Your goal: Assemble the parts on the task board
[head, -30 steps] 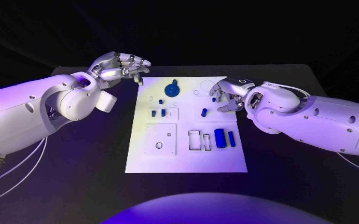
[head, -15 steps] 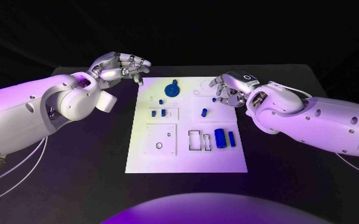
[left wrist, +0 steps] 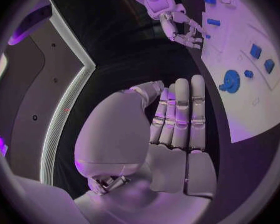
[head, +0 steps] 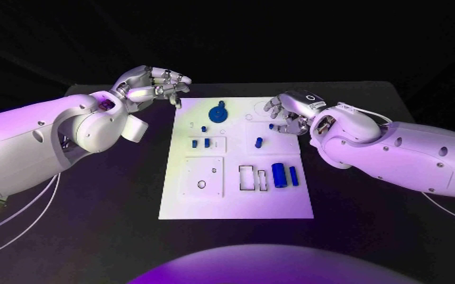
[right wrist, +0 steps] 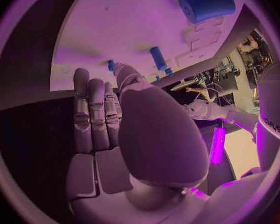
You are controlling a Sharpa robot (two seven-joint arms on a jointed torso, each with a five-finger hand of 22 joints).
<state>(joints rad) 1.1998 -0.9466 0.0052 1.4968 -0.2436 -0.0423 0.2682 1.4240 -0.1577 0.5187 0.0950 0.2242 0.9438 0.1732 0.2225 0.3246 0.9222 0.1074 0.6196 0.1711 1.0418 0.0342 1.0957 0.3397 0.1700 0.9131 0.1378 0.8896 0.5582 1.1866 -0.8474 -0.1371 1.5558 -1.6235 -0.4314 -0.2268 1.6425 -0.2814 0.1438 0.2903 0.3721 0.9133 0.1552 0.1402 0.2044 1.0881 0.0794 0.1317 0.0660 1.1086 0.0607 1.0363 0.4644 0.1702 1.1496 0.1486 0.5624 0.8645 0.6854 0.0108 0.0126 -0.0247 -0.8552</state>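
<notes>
Although both hands hover at the far end of the task board [head: 237, 198], the right hand [head: 289, 114] is the nearer to any loose part: it hangs over the board's far right corner, fingers drawn together and bent downward, and nothing can be made out in them; whether a small piece is pinched there cannot be told. Item: small blue peg [head: 259, 142], standing upright on the board just nearward and inward of that hand, its long axis vertical. Item: blue gear [head: 218, 112], seated near the far edge, left of centre, closer to the left hand [head: 152, 87]. Item: two small blue blocks [head: 200, 143], in a framed recess on the left half. Item: large blue cylinder [head: 279, 174] and a slimmer blue bar [head: 294, 175] beside it, toward the near right edge, both lying lengthwise. The left hand is held off the board's far left corner, fingers curled in, holding nothing in the left wrist view [left wrist: 177, 119]. Judgement: the peg is the likeliest next piece, and the right hand would need to travel toward the near edge and a little inward, fingers closing across the peg's short axis
</notes>
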